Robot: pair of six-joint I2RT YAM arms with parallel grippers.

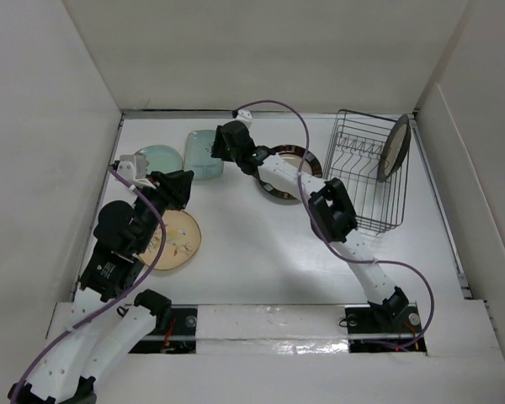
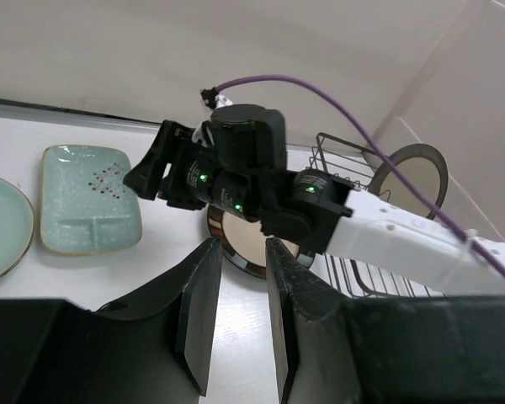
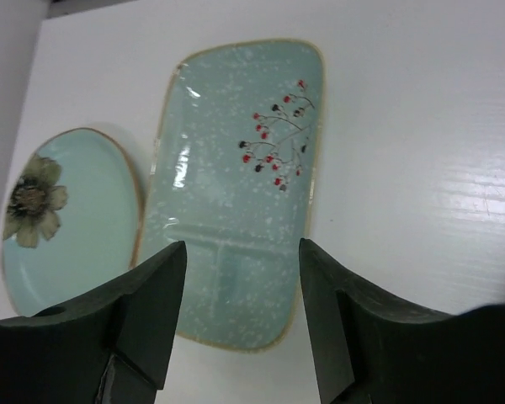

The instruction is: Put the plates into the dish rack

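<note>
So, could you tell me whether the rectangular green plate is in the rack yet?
No, the rectangular green plate lies flat on the table, with the right gripper open above it.

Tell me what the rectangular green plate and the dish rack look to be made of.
Rectangular green plate: probably glazed ceramic, glossy; light glints off its speckled surface, painted berry sprig, tan rim. Dish rack: thin black bars, likely coated metal wire; sheen too small to judge.

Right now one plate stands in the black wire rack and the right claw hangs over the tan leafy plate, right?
Not quite. The right claw hangs over the rounded-rectangular pale green plate instead; the right wrist view shows it. One grey-brown-rimmed cream plate does stand in the black wire dish rack.
</note>
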